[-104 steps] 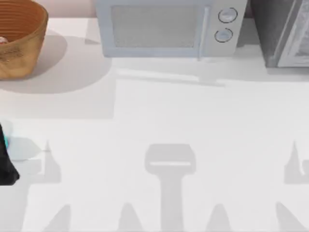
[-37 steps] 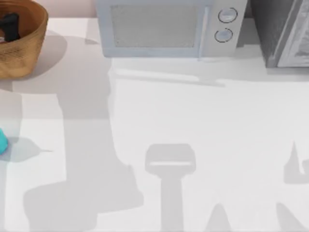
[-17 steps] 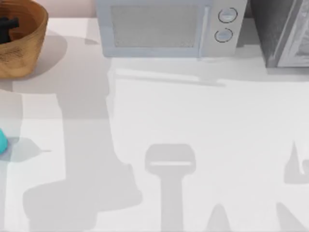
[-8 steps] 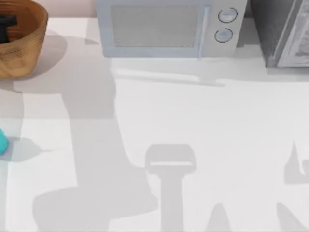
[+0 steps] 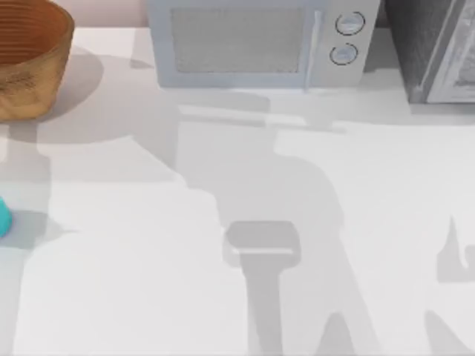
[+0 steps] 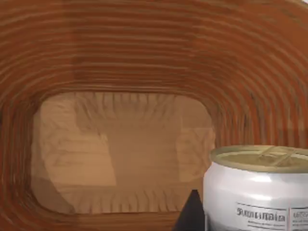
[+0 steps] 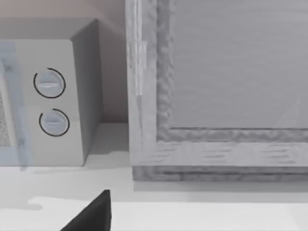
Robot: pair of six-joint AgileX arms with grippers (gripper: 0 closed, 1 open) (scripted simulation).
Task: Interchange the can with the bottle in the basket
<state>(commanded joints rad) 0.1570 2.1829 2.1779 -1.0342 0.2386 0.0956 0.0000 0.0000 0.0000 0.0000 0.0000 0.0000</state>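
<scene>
Bottle (image 5: 3, 216) cut by left edge, rounded sliver visible; can (image 6: 257, 190) cropped; basket (image 5: 33, 81) partly cut.

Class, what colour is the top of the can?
Gold-coloured, above a white body; the can shows best in the left wrist view, in front of the basket interior.

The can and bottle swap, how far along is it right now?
Nothing looks finished yet. In hand: the left wrist view shows the can close to the camera, above the ribbed inside of the basket, so the left arm seems to be dealing with it; whether it is gripped cannot be told. Left to do: the bottle sits on the table at its left edge, outside the basket, and the can needs setting down.
</scene>
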